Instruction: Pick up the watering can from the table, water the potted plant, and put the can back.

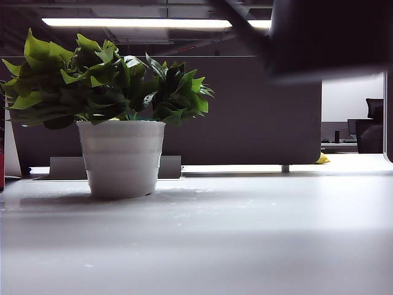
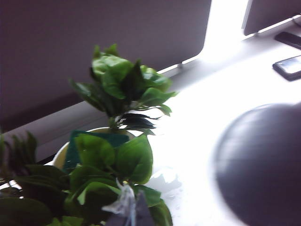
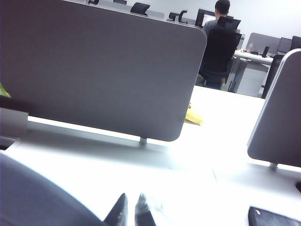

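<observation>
Hanging in the air at the upper right of the exterior view, the watering can (image 1: 325, 37) was blurred and dark, clear of the table (image 1: 245, 233), its thin spout reaching left toward the potted plant (image 1: 116, 123). Near the right wrist camera, the right claw (image 3: 130, 212) showed its two fingertips pressed almost together, with the can's dark curved body just beside them; whether they pinched its handle could not be told. The left claw (image 2: 128, 207) was only a pale blurred tip low among the leaves, its fingers pressed together. Farther back, the plant stood upright in its white ribbed pot on the table's left side, before a grey partition (image 1: 245, 110).
</observation>
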`<state>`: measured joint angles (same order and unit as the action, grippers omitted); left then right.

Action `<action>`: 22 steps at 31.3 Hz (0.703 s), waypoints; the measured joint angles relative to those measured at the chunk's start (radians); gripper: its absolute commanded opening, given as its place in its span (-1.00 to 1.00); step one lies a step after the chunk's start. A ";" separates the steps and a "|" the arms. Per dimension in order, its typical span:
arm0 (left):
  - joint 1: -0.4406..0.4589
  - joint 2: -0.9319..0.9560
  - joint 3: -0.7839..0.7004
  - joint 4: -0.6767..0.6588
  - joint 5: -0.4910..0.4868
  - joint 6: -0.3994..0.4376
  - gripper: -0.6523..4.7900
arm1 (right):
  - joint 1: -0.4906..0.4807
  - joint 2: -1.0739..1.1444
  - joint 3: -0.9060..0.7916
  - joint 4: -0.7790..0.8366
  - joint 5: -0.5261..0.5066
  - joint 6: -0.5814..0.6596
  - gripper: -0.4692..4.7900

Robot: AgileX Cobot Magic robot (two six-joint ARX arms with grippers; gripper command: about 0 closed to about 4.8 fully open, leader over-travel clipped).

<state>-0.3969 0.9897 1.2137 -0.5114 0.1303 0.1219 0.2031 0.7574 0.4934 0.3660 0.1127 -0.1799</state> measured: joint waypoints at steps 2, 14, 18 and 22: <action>-0.005 0.000 0.000 0.000 0.001 0.000 -0.78 | -0.012 0.084 -0.031 0.146 -0.002 -0.002 -0.83; -0.034 0.000 0.000 -0.041 0.000 0.000 -0.78 | -0.159 0.697 0.055 0.631 -0.034 0.126 -0.83; -0.034 -0.003 -0.001 -0.064 -0.010 0.000 -0.78 | -0.188 0.800 0.097 0.663 -0.068 0.131 -0.83; -0.034 -0.003 -0.001 -0.064 -0.018 0.000 -0.78 | -0.198 0.849 0.119 0.698 -0.113 0.139 -0.83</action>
<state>-0.4313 0.9863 1.2125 -0.5758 0.1123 0.1223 0.0048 1.6066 0.6121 1.0641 0.0002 -0.0410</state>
